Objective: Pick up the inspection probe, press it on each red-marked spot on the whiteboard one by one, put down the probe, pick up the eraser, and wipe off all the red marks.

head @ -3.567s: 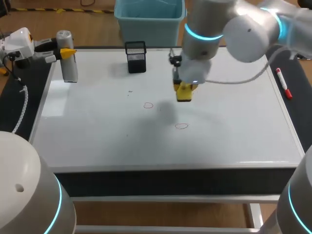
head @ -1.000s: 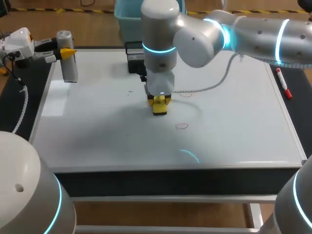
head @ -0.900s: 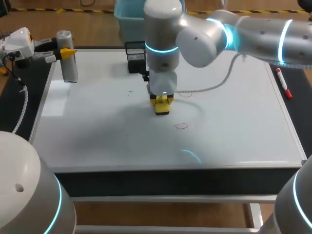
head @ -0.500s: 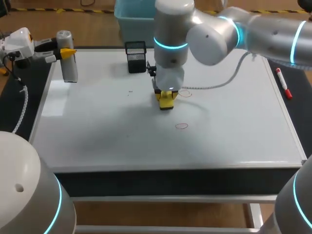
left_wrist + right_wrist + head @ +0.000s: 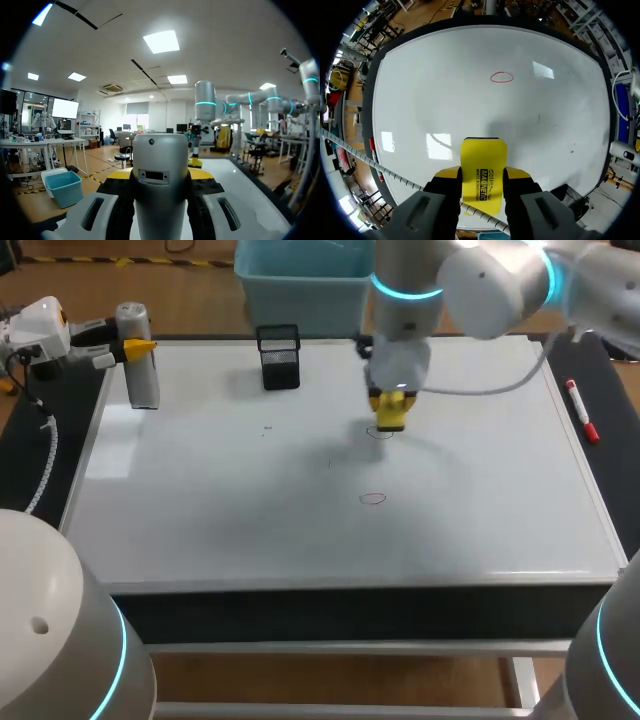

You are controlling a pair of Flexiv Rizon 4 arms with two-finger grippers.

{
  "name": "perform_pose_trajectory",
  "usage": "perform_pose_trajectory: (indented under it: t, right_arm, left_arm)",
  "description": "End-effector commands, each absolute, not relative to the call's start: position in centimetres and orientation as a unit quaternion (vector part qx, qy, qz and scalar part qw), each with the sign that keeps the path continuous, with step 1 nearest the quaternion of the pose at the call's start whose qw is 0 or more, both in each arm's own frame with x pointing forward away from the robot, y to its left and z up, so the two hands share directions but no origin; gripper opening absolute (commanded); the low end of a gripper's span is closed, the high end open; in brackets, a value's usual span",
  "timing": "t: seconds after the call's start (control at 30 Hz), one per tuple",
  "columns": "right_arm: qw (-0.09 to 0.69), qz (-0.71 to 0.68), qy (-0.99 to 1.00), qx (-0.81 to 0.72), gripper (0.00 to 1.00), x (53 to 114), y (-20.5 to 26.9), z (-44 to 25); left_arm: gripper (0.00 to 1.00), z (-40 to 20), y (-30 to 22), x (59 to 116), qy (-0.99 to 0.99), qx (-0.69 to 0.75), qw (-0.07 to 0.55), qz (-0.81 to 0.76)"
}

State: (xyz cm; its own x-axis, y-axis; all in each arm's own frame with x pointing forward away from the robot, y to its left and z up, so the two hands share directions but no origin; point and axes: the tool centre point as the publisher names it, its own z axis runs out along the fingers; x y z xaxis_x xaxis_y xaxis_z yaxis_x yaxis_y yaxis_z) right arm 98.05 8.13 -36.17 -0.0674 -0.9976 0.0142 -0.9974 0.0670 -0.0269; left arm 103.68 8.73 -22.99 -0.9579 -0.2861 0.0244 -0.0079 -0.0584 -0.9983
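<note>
**On to the next ring with the eraser**

Gone from the spot worked a second ago, which lies nearer the left gripper's side, and no red left there: wiped clean. Now farther back on the whiteboard point(image 5: 200, 510), with the right gripper point(image 5: 388, 406) clenched on the yellow eraser point(image 5: 391, 421), pad down at a red ring point(image 5: 381, 434) peeping out just beneath it. Well apart, nearer the front edge, the second ring point(image 5: 372, 498), untouched as before. No change at the left gripper point(image 5: 128, 346): well apart from the eraser, closed around the grey probe point(image 5: 140, 375).

From the right wrist: eraser squeezed from both sides between the yellow tips, and only one ring ahead of it on the board; nothing of the ring underneath, plain only from above.

From the left wrist: probe point(image 5: 161, 165) filling the gap between both fingers, touched on each side, a detail too small to judge from above.
</note>
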Motion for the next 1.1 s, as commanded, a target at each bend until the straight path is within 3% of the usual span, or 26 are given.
perform_pose_trajectory:
  t: [0.03, 0.7, 1.1]
  right_arm:
    - [0.003, -0.013, 0.742, -0.671, 0.0, 98.7, 3.1, -35.7]
    - [-0.004, 0.014, 0.827, -0.563, 0.0, 100.3, -14.6, -35.5]
    - [0.0, 0.028, 0.831, -0.555, 0.0, 100.1, -17.2, -35.7]
  left_arm:
    - [0.0, -22.8, 8.7, 103.7, 0.68, -0.109, 0.097, -0.719]
    - [0.0, -22.8, 8.7, 103.7, 0.68, -0.109, 0.097, -0.719]
    - [0.0, -22.8, 8.7, 103.7, 0.68, -0.109, 0.097, -0.719]
